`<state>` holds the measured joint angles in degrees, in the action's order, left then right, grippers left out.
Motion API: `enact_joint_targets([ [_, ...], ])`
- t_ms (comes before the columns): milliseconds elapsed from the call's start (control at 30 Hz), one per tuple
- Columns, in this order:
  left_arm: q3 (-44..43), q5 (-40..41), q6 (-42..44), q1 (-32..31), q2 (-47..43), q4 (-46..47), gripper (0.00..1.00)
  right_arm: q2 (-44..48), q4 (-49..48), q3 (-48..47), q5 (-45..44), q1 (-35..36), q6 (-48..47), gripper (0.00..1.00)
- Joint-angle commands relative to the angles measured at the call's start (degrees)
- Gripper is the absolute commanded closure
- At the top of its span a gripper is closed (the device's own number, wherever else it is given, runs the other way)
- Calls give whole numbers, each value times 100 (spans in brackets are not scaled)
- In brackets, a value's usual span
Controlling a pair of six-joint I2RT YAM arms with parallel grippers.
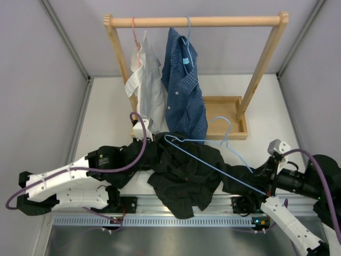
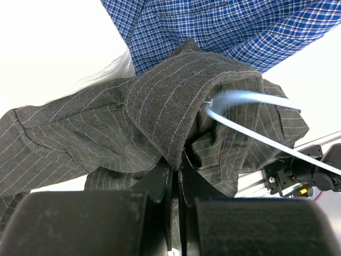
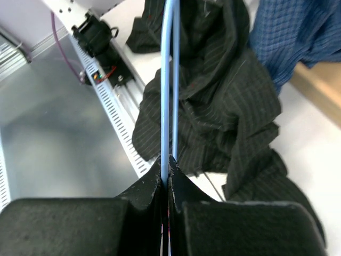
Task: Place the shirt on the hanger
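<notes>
White table [image 1: 106, 106]: shirt [image 1: 184, 176] bunched; hanger [image 3: 165, 80] end blurred at fold; left pincer [image 2: 176, 166] clamps shirt, right pincer [image 3: 166, 162] clamps hanger.

Top view: bright, even overhead light, soft shadow under shirt [image 1: 186, 176]. Left wrist: table [image 2: 42, 42] blown out at 10 o'clock, hanger [image 2: 242, 98] wire blurred, left gripper [image 2: 176, 170] at 6 o'clock dark, unfocused. Right wrist: metal sheet [image 3: 53, 122] sheen at 9 o'clock.

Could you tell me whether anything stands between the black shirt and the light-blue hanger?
Nothing visible does: the left gripper pinches the shirt, the right gripper clamps the hanger, and the hanger's far corner reaches into a fold of the shirt.
</notes>
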<state>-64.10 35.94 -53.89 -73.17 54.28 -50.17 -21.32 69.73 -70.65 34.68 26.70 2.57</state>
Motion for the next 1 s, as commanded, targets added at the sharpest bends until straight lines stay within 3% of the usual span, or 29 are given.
enact_joint_targets([
  [0,-252,-26,-25,22,30,192,100,-30,-222,323,548,11,-46,100],
  [233,-270,-280,124,22,65,367,100,-249,-838,894,1093,2,-2,100],
  [433,-226,-1097,783,22,118,903,100,-548,-1462,1474,1770,11,95,100],
  [667,-287,-2064,1608,13,47,1177,100,-900,-1787,1616,1858,116,138,100],
  [767,-410,-2591,1855,13,47,1185,100,-1102,-2243,1660,1903,116,296,100],
  [967,-752,-2978,2154,4,-67,1124,100,-1637,-4273,1941,2395,563,1105,100],
])
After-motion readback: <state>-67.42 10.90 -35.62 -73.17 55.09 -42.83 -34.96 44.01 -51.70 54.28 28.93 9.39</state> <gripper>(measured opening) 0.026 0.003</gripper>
